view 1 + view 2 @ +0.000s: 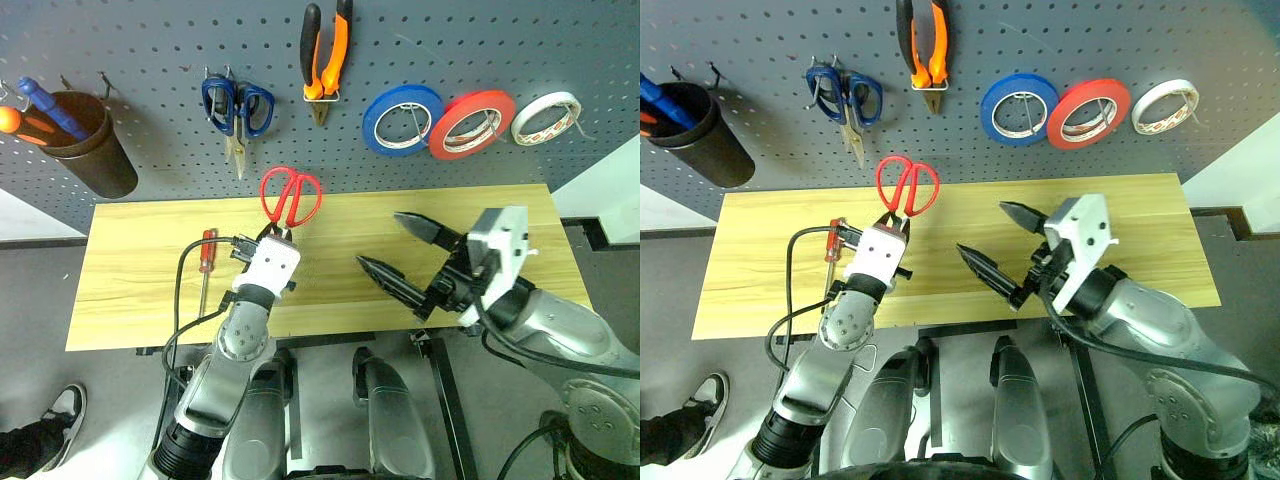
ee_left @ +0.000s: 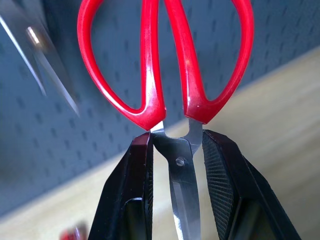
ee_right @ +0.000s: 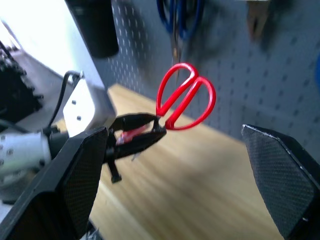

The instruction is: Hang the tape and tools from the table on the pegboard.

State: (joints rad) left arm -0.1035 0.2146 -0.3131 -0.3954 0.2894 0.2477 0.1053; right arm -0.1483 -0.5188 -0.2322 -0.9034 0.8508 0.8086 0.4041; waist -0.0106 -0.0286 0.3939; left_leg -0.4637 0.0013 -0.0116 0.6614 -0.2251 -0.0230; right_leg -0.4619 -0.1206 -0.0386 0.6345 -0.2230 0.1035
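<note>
My left gripper (image 1: 272, 236) is shut on the red-handled scissors (image 1: 291, 197) at their pivot, above the table (image 1: 140, 290). The red loops point up toward the pegboard (image 1: 450, 40); in the left wrist view the black fingers (image 2: 135, 190) clamp the blades just below the handles (image 2: 165, 75). My right gripper (image 1: 380, 240) hangs open and empty to the right of them, over the table's middle. The slim screwdriver (image 1: 206, 258) lies on the wood to the left of my left hand. The orange-and-black pliers (image 1: 326, 55) and the red tape (image 1: 472, 124) hang on the pegboard.
Blue-handled scissors (image 1: 238, 108), a blue tape roll (image 1: 402, 119) and a white tape roll (image 1: 546, 117) also hang on the board. A brown cup (image 1: 90, 140) holding tools hangs at its left end. A person's shoe (image 1: 60, 415) stands on the floor at lower left.
</note>
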